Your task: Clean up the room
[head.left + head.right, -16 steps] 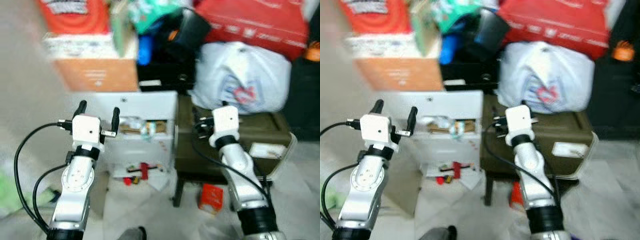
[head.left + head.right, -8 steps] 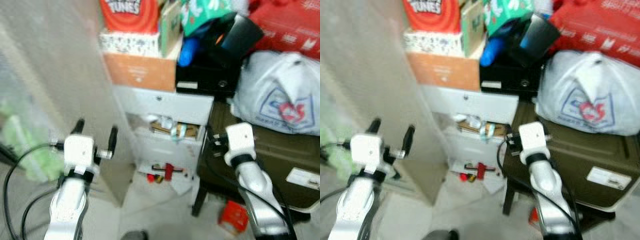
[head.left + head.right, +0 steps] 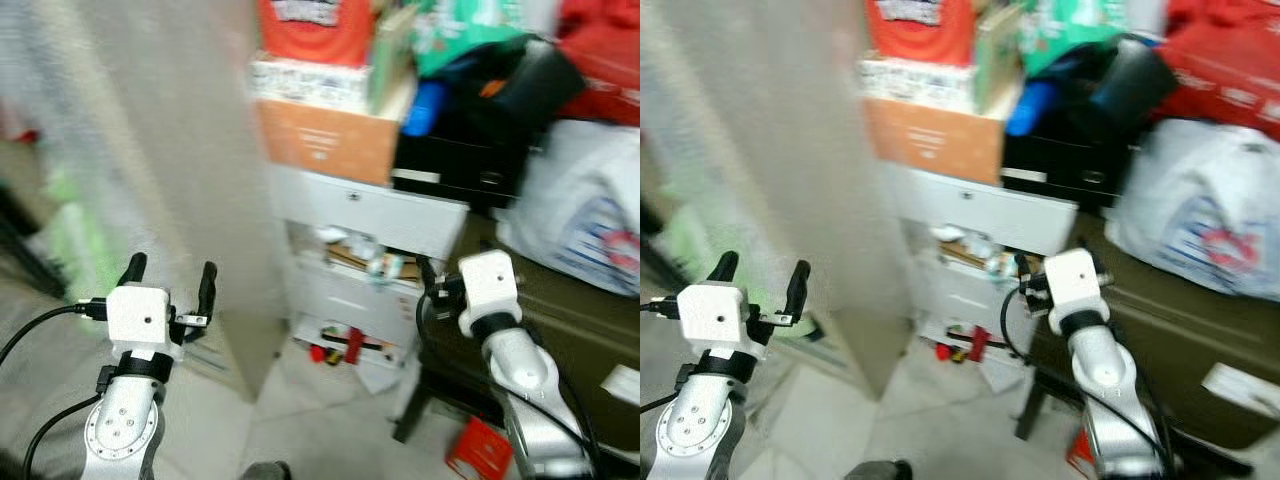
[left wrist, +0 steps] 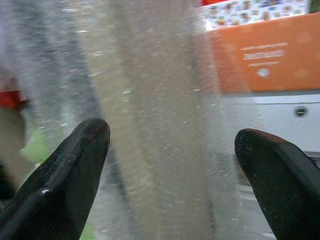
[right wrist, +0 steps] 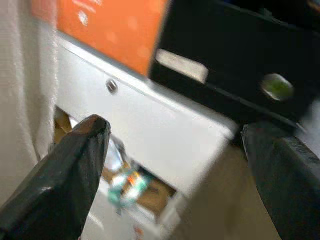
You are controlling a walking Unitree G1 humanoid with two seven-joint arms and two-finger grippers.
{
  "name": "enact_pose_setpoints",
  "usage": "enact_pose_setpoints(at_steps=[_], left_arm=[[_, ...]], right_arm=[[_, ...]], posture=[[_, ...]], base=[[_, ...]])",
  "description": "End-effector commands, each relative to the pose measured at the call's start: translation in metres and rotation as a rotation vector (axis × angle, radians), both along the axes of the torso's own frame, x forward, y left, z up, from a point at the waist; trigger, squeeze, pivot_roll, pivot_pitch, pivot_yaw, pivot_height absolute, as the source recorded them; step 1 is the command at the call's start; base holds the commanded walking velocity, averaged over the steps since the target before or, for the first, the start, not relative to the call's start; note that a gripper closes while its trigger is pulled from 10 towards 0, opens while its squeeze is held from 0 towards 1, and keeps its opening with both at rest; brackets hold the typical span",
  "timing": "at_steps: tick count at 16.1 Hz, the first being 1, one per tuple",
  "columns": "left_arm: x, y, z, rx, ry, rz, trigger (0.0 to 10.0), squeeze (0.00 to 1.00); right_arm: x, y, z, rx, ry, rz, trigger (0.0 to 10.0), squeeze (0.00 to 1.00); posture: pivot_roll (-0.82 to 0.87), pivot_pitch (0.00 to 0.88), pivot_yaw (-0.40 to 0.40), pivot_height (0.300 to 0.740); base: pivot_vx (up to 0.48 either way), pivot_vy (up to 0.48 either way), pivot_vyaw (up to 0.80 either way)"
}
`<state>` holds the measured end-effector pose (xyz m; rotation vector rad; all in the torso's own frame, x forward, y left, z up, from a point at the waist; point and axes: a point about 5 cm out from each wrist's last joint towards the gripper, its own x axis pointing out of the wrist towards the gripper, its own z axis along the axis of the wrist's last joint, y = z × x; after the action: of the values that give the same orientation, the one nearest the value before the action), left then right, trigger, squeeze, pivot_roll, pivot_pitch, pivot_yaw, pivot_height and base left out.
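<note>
My left gripper [image 3: 170, 277] is raised at the lower left, open and holding nothing, in front of a pale wall panel [image 3: 190, 150]. My right gripper [image 5: 175, 170] is open and holding nothing, held up before a white drawer unit [image 3: 375, 235] whose open shelf holds small clutter [image 3: 360, 262]. Red and black bits [image 3: 340, 345] and papers lie on the floor under the unit. A red box [image 3: 480, 450] lies on the floor by the right arm. The frames are blurred.
An orange box [image 3: 330, 145] and a red container [image 3: 315, 25] are stacked above the drawers, beside black items [image 3: 480, 150]. A white plastic bag [image 3: 585, 215] rests on a dark olive case [image 3: 570, 330]. Something green [image 3: 75, 235] shows at the far left.
The whole picture has slid right as the camera turns left; the wall panel now covers the left half. Both grippers stay raised and open.
</note>
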<state>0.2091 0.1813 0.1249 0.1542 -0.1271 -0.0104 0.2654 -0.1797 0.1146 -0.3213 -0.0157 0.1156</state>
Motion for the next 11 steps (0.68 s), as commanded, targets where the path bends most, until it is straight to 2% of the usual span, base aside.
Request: enact_pose_setpoints(at_steps=[1,11], left_arm=[[0.0022,0.0033,0.0037,0.008,-0.008,0.014,10.0,0.00],[0.0119,0.0027,0.0046,0.005,-0.016,0.008,10.0,0.00]], right_arm=[[0.0036,0.0062,0.0029,0.009,-0.017,0.022,10.0,0.00],[0.0132,0.0133,0.0057,0.017,-0.038,0.044,10.0,0.00]], posture=[[0.01,0.000,0.013,0.740],[0.01,0.000,0.011,0.740]], base=[[0.000,0.000,0.80],[0.000,0.000,0.80]])
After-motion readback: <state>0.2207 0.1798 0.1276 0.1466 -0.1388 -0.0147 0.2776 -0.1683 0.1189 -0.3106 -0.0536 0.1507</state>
